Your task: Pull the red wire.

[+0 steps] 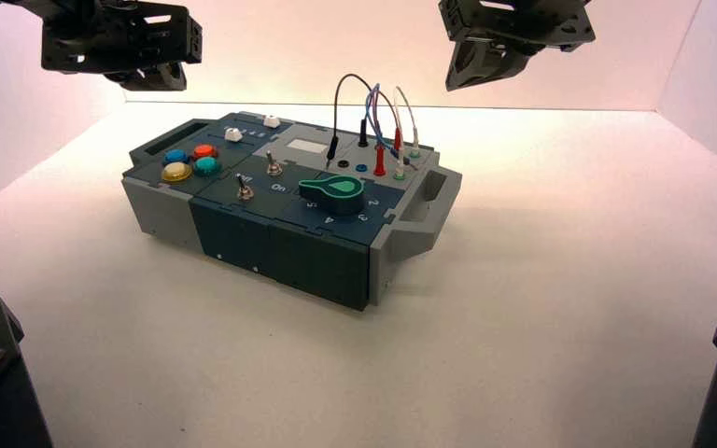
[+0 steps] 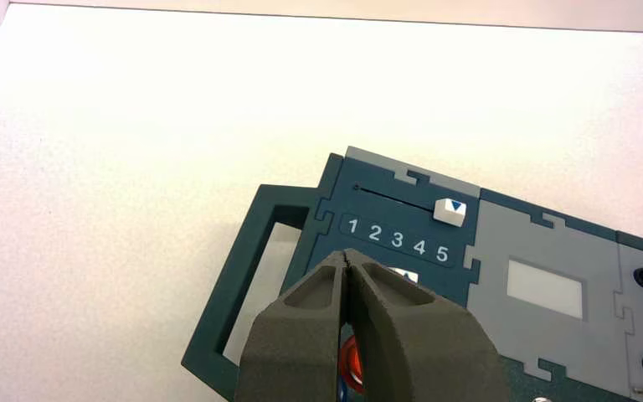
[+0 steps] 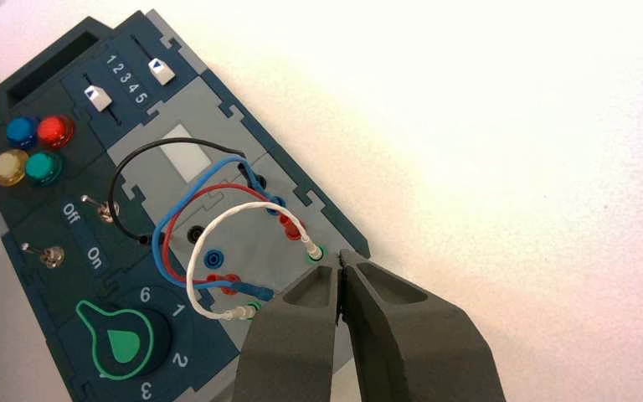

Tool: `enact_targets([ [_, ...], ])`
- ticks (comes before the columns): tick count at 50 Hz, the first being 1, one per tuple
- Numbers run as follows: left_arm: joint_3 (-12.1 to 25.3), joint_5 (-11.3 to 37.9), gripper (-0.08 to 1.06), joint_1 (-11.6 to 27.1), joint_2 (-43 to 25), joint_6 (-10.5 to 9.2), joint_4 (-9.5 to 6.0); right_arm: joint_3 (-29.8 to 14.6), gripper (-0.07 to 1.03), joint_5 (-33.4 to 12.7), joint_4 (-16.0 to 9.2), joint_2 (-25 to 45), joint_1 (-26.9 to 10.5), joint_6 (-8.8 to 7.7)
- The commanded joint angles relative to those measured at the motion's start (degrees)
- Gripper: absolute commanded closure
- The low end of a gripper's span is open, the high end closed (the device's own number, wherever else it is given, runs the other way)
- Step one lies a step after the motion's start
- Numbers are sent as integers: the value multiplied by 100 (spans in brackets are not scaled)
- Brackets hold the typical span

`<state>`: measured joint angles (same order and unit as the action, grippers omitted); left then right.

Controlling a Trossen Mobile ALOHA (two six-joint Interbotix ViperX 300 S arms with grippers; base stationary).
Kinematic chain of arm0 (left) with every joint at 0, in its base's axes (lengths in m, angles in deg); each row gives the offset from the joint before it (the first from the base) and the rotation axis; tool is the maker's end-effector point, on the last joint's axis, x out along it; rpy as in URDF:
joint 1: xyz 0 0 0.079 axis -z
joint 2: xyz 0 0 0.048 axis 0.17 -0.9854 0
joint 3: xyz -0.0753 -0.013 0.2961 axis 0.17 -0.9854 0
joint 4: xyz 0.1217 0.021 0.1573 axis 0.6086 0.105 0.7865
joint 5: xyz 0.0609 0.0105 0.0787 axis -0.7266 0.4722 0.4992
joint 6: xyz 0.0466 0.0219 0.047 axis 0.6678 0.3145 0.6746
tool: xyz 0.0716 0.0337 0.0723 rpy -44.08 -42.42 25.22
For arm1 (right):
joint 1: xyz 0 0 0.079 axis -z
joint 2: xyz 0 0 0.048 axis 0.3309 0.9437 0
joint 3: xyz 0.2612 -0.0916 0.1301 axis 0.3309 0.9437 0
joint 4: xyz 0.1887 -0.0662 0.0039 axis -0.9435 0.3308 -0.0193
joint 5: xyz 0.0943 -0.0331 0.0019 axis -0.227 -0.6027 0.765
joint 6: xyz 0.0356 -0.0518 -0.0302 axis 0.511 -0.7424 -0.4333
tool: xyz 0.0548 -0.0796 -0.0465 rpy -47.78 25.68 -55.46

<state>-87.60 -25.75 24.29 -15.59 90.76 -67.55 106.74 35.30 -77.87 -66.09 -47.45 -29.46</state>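
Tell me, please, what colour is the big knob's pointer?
Green; the right wrist view shows it best.

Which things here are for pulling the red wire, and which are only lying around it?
For the job:
- red wire
- its red plugs

Not for the job:
- white wire
- blue wire
- black wire
- green-marked knob
- four round buttons

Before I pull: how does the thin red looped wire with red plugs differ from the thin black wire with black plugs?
The red wire has both plugs in red sockets; the black wire has one plug lying loose beside an unfilled black socket.
The black wire arches higher than the red wire.
Both are thin, curved leads on the box's grey panel.
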Motion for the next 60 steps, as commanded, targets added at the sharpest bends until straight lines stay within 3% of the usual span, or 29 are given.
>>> enact_targets([
  [1, 149, -26, 101, 35, 53, 0, 9, -167, 99, 26, -18, -53, -44, 9],
  [11, 176, -26, 101, 35, 53, 9, 18, -220, 99, 18, -18, -35, -264, -18],
  [18, 176, -26, 101, 35, 44, 18, 9, -264, 99, -211, -18, -26, -606, -18],
  [30, 176, -26, 101, 35, 35, 18, 18, -211, 99, -211, -70, 18, -1037, 9],
  [45, 176, -26, 101, 35, 18, 26, 9, -211, 99, -149, -149, 369, -1125, 9],
  [60, 185, -18, 101, 35, 9, 18, 18, -466, 99, -176, -158, 888, -1459, 9],
])
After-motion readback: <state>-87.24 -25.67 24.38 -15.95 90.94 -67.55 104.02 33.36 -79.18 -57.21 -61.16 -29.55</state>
